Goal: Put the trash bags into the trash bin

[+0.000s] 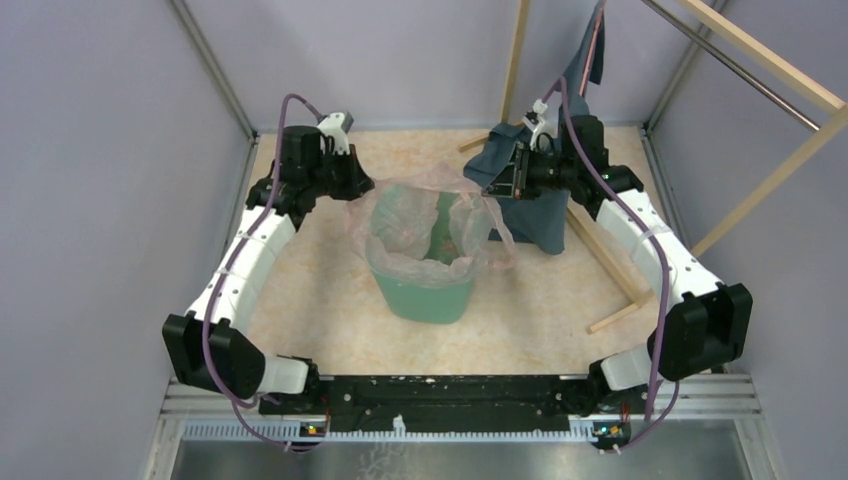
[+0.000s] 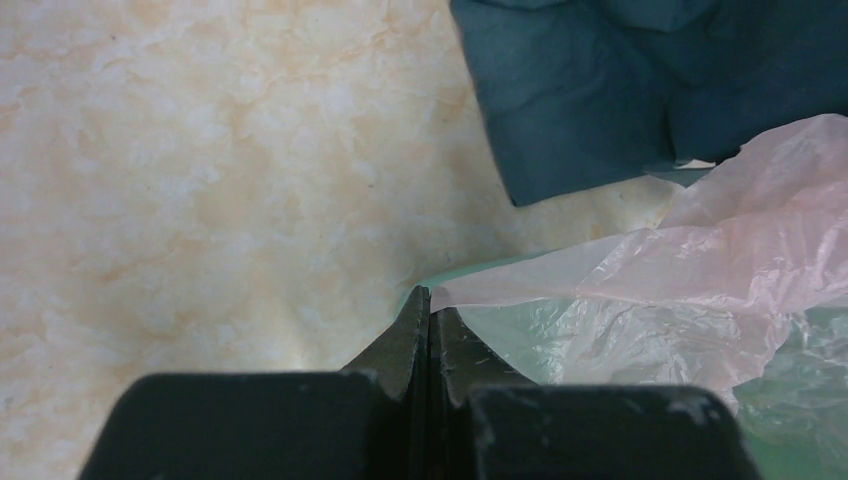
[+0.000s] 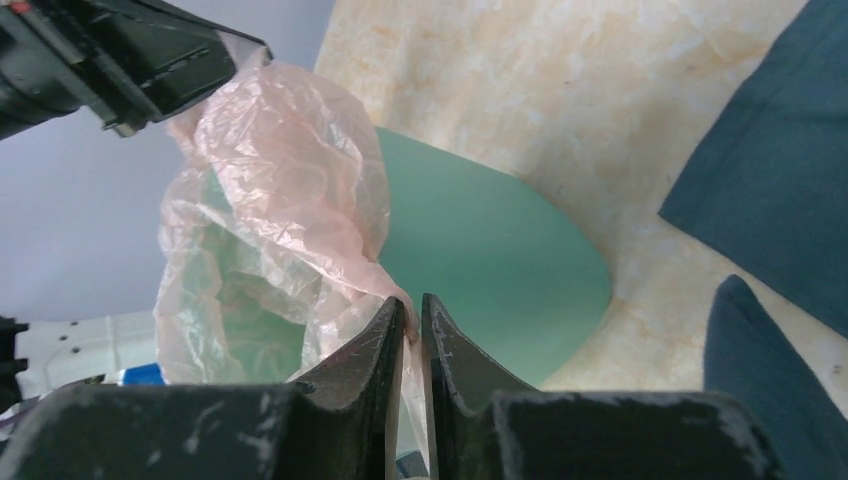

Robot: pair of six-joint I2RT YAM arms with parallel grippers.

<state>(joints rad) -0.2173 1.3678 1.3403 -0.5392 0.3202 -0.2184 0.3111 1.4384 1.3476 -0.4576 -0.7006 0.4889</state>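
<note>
wrinkly pale-pink trash bag (image 1: 425, 225) lines mint-green trash bin (image 1: 428, 292); left gripper (image 2: 430, 318) and right gripper (image 3: 411, 320) pinch its film.

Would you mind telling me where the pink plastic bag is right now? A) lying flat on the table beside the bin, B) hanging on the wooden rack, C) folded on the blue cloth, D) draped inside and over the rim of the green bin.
D: the pink bag lines the green bin, its edges spilling over the rim between the left gripper and right gripper.
</note>
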